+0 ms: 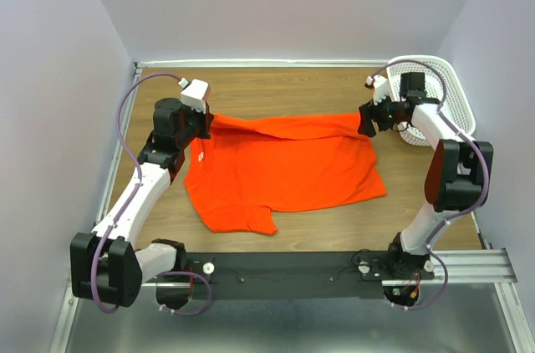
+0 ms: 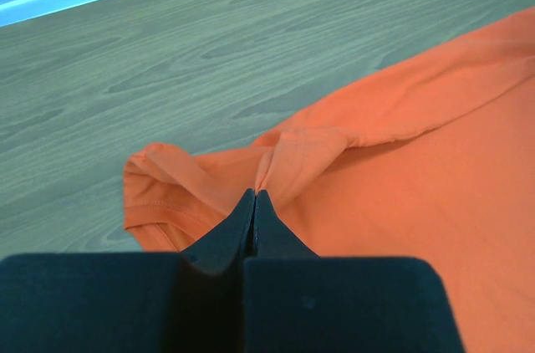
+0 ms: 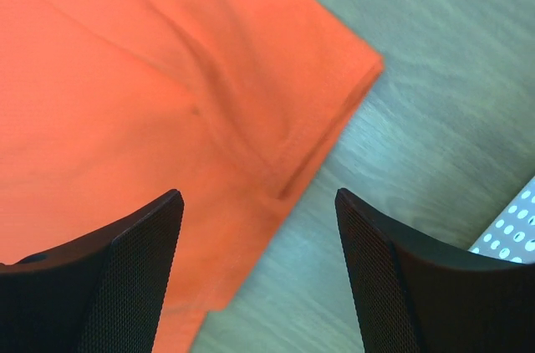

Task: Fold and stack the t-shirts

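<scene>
One bright orange-red t-shirt (image 1: 284, 169) lies spread on the wooden table, partly folded, its far edge pulled into a ridge between the two arms. My left gripper (image 1: 206, 124) is shut on the shirt's far left corner; in the left wrist view the jaws (image 2: 255, 194) pinch a fold of orange fabric (image 2: 401, 161) beside a sleeve hem. My right gripper (image 1: 368, 119) is open over the shirt's far right corner; in the right wrist view its fingers straddle the shirt's edge (image 3: 276, 119) and hold nothing.
A white plastic lattice basket (image 1: 443, 89) stands at the far right behind the right arm, its corner showing in the right wrist view (image 3: 514, 232). Bare wooden table (image 1: 276, 89) lies beyond the shirt, ringed by a white rim and walls.
</scene>
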`<state>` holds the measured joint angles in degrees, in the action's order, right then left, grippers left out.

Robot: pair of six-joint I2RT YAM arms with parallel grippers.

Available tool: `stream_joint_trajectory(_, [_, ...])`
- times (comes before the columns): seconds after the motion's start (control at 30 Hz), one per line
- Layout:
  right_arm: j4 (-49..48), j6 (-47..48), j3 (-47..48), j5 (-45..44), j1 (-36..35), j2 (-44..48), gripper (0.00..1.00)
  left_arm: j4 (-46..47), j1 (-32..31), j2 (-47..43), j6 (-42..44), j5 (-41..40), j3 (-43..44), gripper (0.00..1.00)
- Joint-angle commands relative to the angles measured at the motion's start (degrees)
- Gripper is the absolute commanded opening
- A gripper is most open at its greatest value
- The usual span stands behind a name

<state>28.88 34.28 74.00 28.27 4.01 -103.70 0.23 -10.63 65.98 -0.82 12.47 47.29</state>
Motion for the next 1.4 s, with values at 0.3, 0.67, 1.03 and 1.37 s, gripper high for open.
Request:
stream_joint_trajectory(0.3, [0.8, -7.8, -5.4, 15.9, -0.3, 9.9, 0.81, -4.8, -0.4, -2.6, -2.5, -1.1, -1.5, 0.0])
stream_joint_trajectory(0.67, [2.0, -7.7, -7.5, 16.8, -0.8, 11.9, 0.81, -7.4, -2.5, -3.9, -8.7, -4.7, -2.2, 0.0])
stream_joint_trajectory(1.03, [2.2, -7.8, -7.7, 17.4, -0.9, 11.5, 0.81, -10.3, -6.9, -5.4, -19.2, -8.0, -3.3, 0.0])
stream_joint_trajectory(1.37, [2.3, -7.8, -7.9, 17.6, -0.9, 11.5, 0.81, -11.4, -11.4, -7.0, -23.3, -9.8, -4.8, 0.0])
